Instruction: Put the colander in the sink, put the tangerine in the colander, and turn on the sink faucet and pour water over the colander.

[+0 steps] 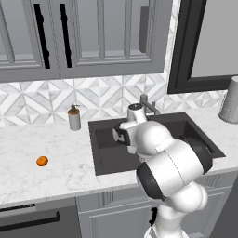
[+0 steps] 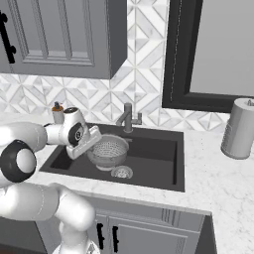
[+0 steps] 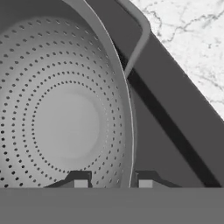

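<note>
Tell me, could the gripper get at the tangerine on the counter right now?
Probably not yet: the gripper is open around the colander rim, down in the sink. The tangerine lies in the open on the counter, nothing around it.

No readable text, label, brand, number or sign anywhere. Blank on the soap dispenser point(image 1: 74, 118), blank on the grey canister point(image 2: 239, 128) at the counter's right, blank on the cabinet doors point(image 1: 88, 37) and on the tiled backsplash point(image 1: 93, 95). Nothing printed or stamped on the colander point(image 3: 65, 118), sink point(image 2: 158, 166) or faucet point(image 2: 128, 118).
</note>
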